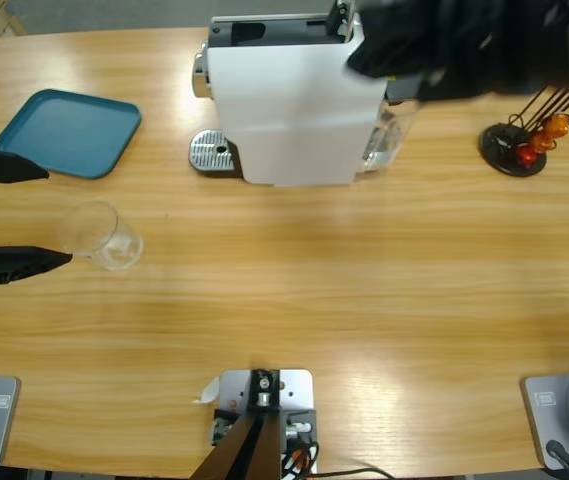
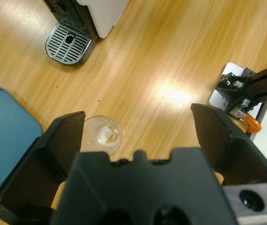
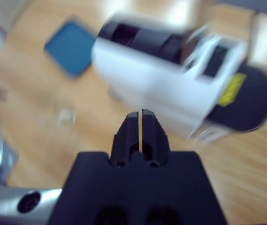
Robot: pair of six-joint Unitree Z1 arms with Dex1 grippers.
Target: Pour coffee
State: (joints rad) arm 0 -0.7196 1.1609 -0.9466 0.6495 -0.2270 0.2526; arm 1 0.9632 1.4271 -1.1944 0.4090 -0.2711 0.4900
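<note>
Clear glass, thin-walled and small, so I'm treating this tumbler (image 1: 104, 235) as light, slick and easy to knock over. It stands upright on the wooden table (image 1: 364, 300), near the left end, below the teal tray (image 1: 64, 130) and well apart from the white coffee machine (image 1: 284, 110). My left gripper (image 1: 14, 215) is spread wide, coming in from the left edge, with the lower jaw tip just beside the glass and the upper one up by the tray's corner. I'm not touching it yet as far as I can tell.

I'd take it around the middle of the wall, both jaws square on opposite sides. Too high and the rim could crack or it tips, too low and it slides out. A gentle squeeze, since black plastic on smooth glass has no bite.

My right gripper (image 3: 140, 124) is up above the machine with its jaws pressed together, holding nothing.

Stuff I can't make out: the coffee itself. From the left wrist view the tumbler (image 2: 104, 133) looks basically empty, just a pale glint at the bottom, no dark liquid I can see. The right wrist view is smeared. In the high view the right arm covers the machine's far corner. The drip grate (image 1: 212, 152) sits bare, and the capsule stand (image 1: 524, 140) is off to the right.
</note>
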